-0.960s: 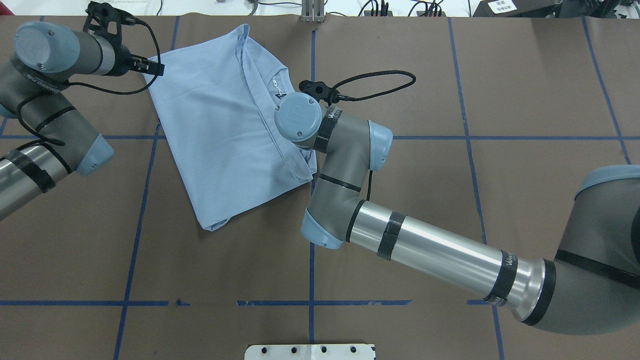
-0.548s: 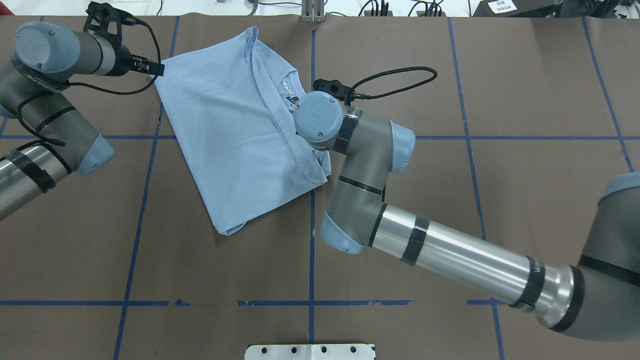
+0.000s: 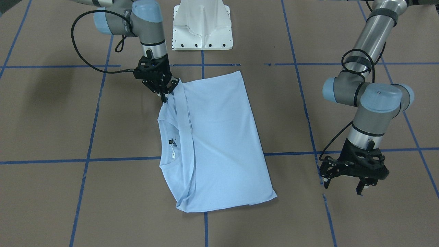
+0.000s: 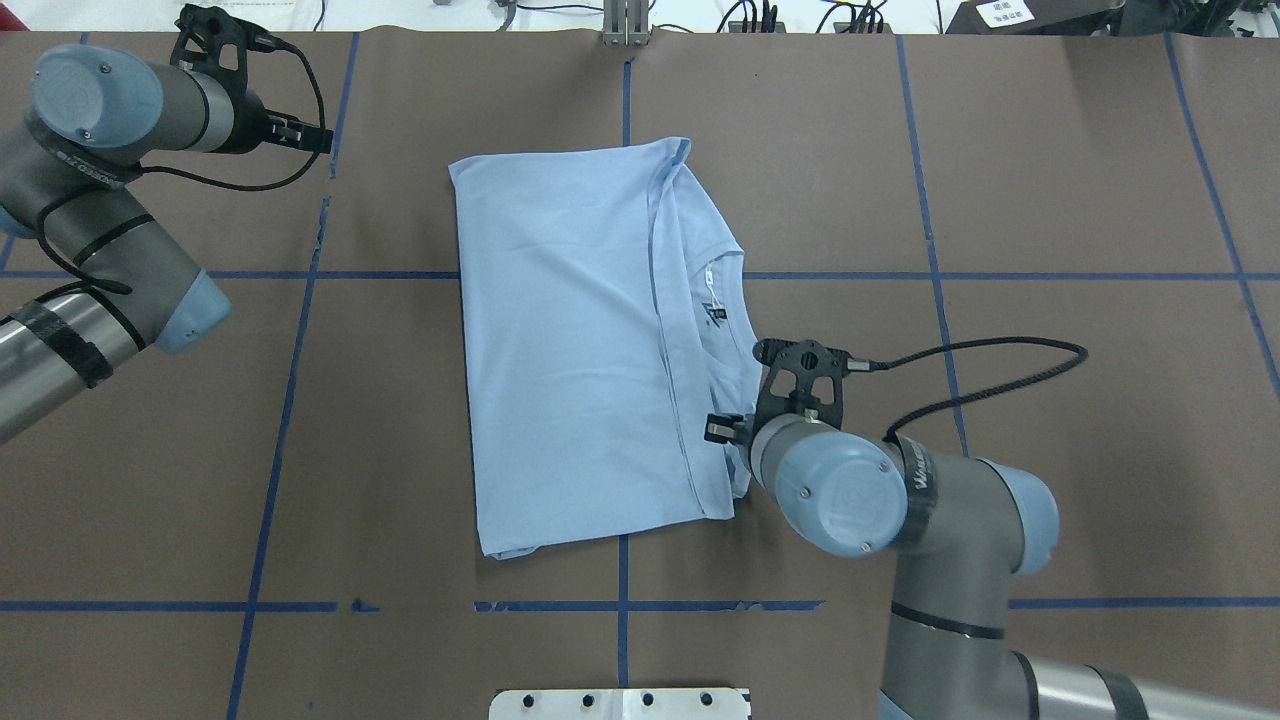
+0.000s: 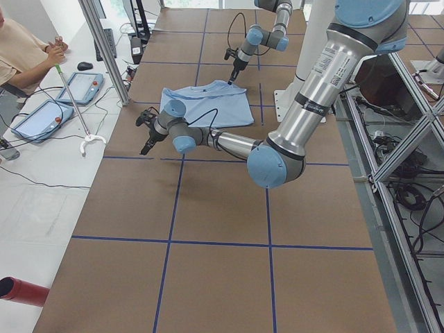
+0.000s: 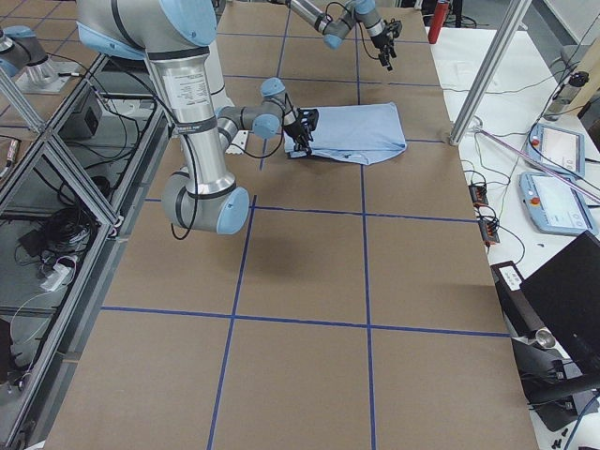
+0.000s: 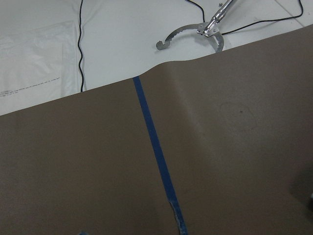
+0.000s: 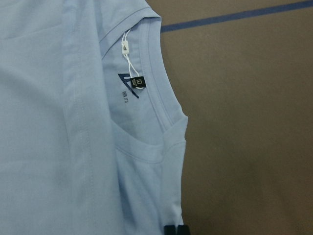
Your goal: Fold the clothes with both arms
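Shirt [image 3: 219, 137] half-folded on desk [image 3: 51, 206]; looks soft, light, limp; best taken at corners, both layers. Right gripper [image 3: 165, 92] jaws pinch its shoulder edge; left gripper [image 3: 343, 187] jaws open, empty.

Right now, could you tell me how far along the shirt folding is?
One crosswise fold looks done: the T-shirt lies as a long rectangle, collar showing. In hand: the right end effector pinches its edge near the collar. The left end effector hangs open off the cloth. More folds likely remain.
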`<state>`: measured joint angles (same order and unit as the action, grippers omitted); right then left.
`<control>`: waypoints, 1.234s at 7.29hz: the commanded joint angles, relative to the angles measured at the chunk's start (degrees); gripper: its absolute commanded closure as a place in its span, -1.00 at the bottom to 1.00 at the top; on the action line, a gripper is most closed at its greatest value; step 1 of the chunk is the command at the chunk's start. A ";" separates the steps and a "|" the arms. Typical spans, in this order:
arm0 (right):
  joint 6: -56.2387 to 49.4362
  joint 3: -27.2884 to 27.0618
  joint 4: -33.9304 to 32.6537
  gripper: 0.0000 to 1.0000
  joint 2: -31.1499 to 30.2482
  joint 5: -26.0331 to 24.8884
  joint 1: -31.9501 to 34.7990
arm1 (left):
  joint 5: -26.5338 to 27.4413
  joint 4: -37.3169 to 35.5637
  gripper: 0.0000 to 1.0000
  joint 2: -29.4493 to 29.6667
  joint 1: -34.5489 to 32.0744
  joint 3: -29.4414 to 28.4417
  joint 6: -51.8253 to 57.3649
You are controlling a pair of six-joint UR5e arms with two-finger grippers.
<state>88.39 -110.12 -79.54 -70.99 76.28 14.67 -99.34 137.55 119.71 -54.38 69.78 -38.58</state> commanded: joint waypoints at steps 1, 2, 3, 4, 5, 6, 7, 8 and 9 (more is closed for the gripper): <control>3.36 -4.49 0.00 1.00 -4.24 -4.99 -5.86 | -0.07 0.00 -1.00 0.00 0.06 0.00 0.00; 3.36 -4.49 0.00 1.00 -4.24 -5.35 -6.23 | 0.02 0.00 -1.00 0.00 0.06 0.00 0.00; 3.28 -4.49 0.09 -0.98 -4.24 -5.35 -6.24 | 0.02 0.00 -1.00 0.00 0.15 0.09 0.00; 2.32 -5.54 0.00 -1.00 -3.81 -4.66 -6.15 | -0.07 0.00 -1.00 0.00 0.15 0.26 -0.09; -0.65 -5.63 0.00 -1.00 -3.54 -4.65 -6.23 | 0.02 0.00 -1.00 0.00 0.24 0.53 -0.09; -2.77 -5.72 0.00 -1.00 -3.80 -5.17 -7.11 | 0.02 -0.09 -1.00 0.00 0.24 0.53 -0.09; -5.31 -5.29 -0.09 -1.00 -3.81 -8.57 -10.68 | -0.07 -0.09 -1.00 0.00 0.50 0.44 -0.09; -9.08 -5.46 -0.09 -0.93 -3.81 -11.91 -12.72 | -0.07 -0.09 -1.00 0.00 0.59 0.44 -0.09; -11.47 -5.46 -0.09 -0.62 -3.81 -12.73 -14.57 | 0.02 0.00 -1.00 0.00 0.68 0.44 -0.96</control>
<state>80.28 -115.58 -79.62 -74.79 65.62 2.56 -99.37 137.48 119.71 -53.83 70.24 -38.91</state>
